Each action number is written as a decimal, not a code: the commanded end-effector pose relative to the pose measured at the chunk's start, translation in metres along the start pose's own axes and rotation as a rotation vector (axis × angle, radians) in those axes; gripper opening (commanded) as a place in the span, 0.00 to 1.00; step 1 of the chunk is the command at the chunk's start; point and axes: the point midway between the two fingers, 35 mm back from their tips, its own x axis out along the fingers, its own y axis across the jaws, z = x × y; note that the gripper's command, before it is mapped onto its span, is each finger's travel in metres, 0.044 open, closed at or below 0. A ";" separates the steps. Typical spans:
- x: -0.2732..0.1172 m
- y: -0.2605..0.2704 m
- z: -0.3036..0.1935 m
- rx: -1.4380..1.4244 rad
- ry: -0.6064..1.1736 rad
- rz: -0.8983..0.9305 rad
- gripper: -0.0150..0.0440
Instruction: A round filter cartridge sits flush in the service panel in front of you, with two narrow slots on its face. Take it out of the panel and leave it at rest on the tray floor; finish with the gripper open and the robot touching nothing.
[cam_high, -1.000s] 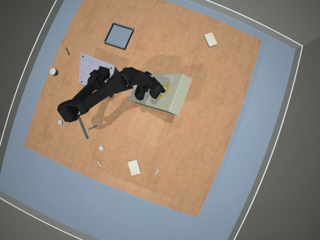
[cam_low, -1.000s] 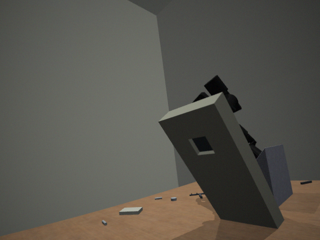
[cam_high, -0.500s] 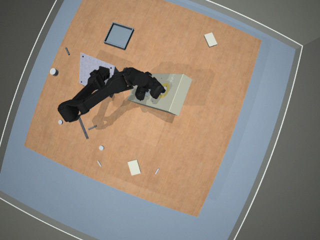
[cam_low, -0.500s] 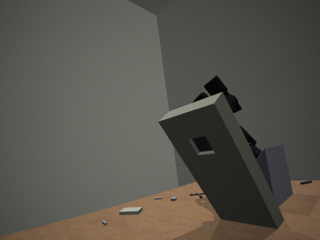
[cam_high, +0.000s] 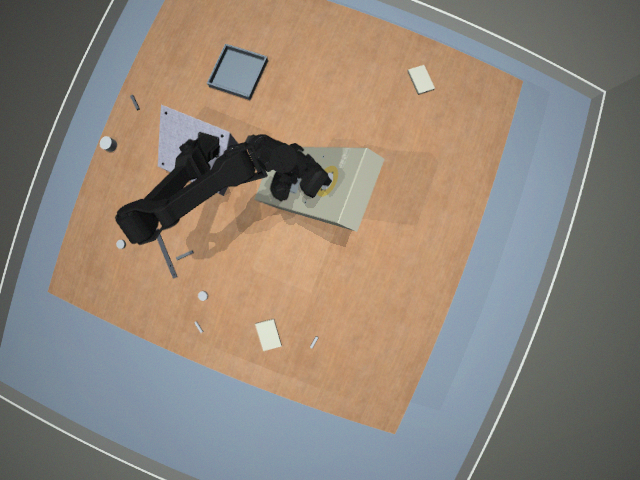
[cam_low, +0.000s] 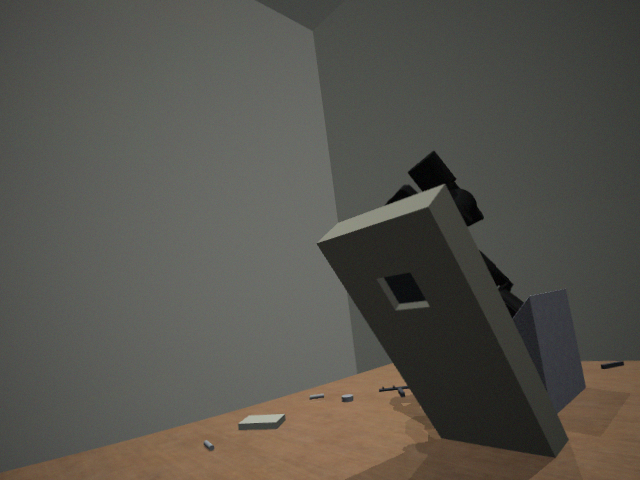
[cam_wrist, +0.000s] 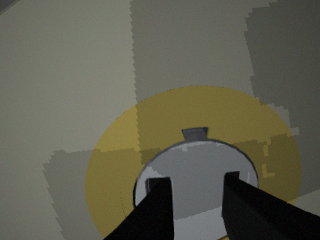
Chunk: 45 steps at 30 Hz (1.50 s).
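The round pale grey cartridge (cam_wrist: 197, 167) sits in the tilted beige service panel (cam_high: 356, 167) (cam_low: 439, 346), inside a yellow ring (cam_wrist: 112, 150). A small grey notch (cam_wrist: 195, 134) shows at its upper edge. Whether its face stands at all proud of the panel I cannot tell. My gripper (cam_wrist: 195, 188) has one black fingertip in each of the two slots and is shut on the middle part of the cartridge between them. In the top view the wrist largely covers the cartridge. The blue-grey square tray (cam_high: 237, 72) is empty and lies apart, up and left of the panel.
A lavender block (cam_high: 173, 134) (cam_low: 560, 335) stands left of the panel, beside the arm. Pale flat blocks (cam_high: 421, 79) (cam_high: 268, 334) lie farther out. A grey cylinder (cam_high: 107, 143), a small disc (cam_high: 202, 296) and a dark bar (cam_high: 166, 256) are on the left side.
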 end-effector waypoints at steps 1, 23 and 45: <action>0.002 0.000 0.000 -0.048 0.003 -0.003 0.25; 0.005 -0.001 0.001 -0.781 0.007 -0.005 0.25; 0.004 -0.001 0.001 -1.549 0.009 -0.002 0.25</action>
